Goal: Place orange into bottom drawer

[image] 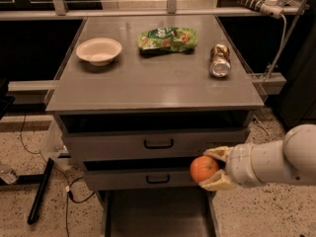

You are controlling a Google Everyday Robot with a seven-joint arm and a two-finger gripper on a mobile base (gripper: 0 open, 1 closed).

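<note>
My gripper (213, 169) comes in from the right on a white arm and is shut on the orange (203, 169), a round bright orange fruit. It holds the orange in the air in front of the second grey drawer front, at its right side. The bottom drawer (158, 216) stands pulled out below, showing a flat grey floor with thin side walls. The orange is above the drawer's right part, clear of the floor.
On the grey cabinet top (158, 83) stand a white bowl (98, 51), a green snack bag (168, 38) and a shiny metal can (219, 60) lying on its side. Two drawer fronts with black loop handles (158, 143) are closed. Cables and a black stand leg (39, 191) lie on the speckled floor at left.
</note>
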